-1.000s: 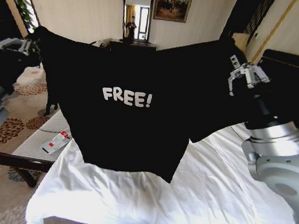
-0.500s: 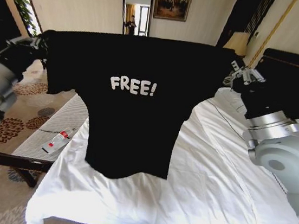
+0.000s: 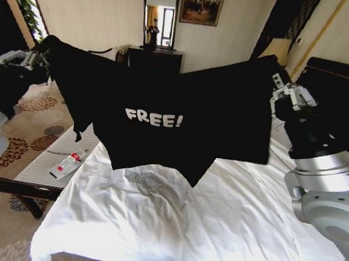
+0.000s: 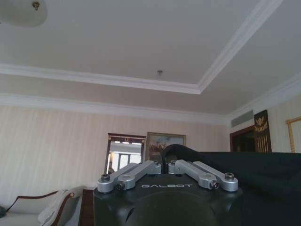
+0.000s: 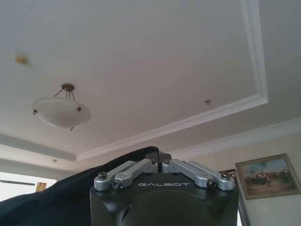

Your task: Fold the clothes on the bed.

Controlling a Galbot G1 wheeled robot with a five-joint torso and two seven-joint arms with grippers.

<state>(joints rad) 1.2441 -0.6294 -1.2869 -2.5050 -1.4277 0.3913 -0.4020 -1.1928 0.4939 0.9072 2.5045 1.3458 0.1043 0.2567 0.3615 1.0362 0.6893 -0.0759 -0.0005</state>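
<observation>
A: How far along is the folding?

B: Barely begun, I'd judge. The black T-shirt hangs spread in the air above the bed, its "FREE!" lettering facing the robot. No fold shows in it yet; the top edge sags in the middle and the lower hem hangs just above the white sheets, though I can't tell whether it touches them.

A: Who's holding it?

B: Both arms. The left hand is raised at the shirt's left corner, and the left wrist view shows its fingers drawn together on a hump of black cloth. The right hand is up at the opposite corner, pinched on the fabric the same way in the right wrist view.

A: What's left, then?

B: Everything, really: laying the shirt flat on the bed, folding the sleeves and body, tidying it.

A: Any containers around?

B: Only a small red-and-white bottle lying on the chaise beside the bed, well apart from the shirt. I can't see what's in it
</observation>
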